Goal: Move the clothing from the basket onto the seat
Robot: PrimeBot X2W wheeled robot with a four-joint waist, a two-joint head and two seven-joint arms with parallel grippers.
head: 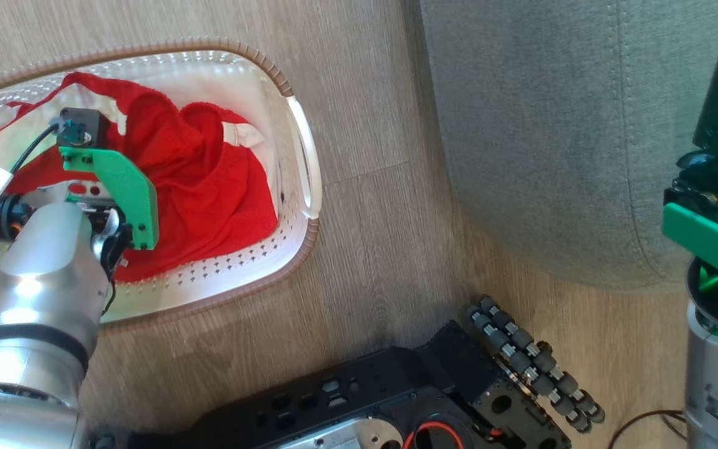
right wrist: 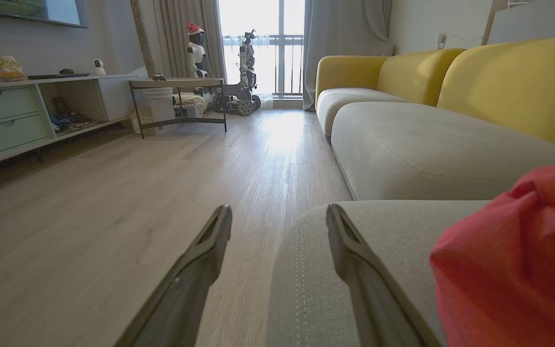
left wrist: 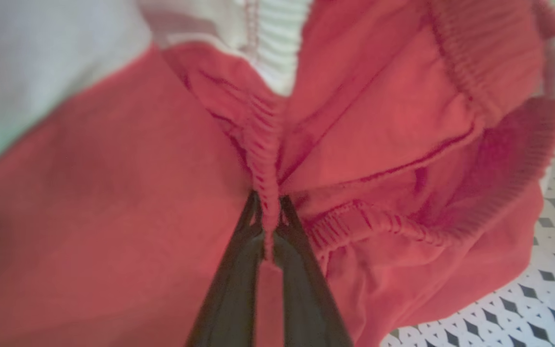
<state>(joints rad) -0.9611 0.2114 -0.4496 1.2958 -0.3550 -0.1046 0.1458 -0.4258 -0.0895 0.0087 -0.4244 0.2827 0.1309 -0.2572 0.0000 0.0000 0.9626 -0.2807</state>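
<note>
The cream basket (head: pixel 305 187) stands on the wood floor at the left, with red clothing (head: pixel 209 181) with white panels bunched inside it. My left arm (head: pixel 41 262) reaches down into the basket. In the left wrist view my left gripper (left wrist: pixel 268 207) is shut on a gathered fold of the red clothing (left wrist: pixel 378 120). The grey-green seat (head: pixel 552 137) lies to the right of the basket. My right gripper (right wrist: pixel 279 212) stands open over the seat's (right wrist: pixel 403 231) rounded corner, holding nothing. A second red garment (right wrist: pixel 513 260) lies on the seat just right of it.
My black wheeled base (head: pixel 396 399) and its roller wheel (head: pixel 533 365) sit on the near side of basket and seat. Bare wood floor (right wrist: pixel 138 193) stretches ahead to a low cabinet (right wrist: pixel 27 115), a small table (right wrist: pixel 176 96) and parked robots (right wrist: pixel 246 72) by the window. Yellow backrests (right wrist: pixel 513 82) line the sofa.
</note>
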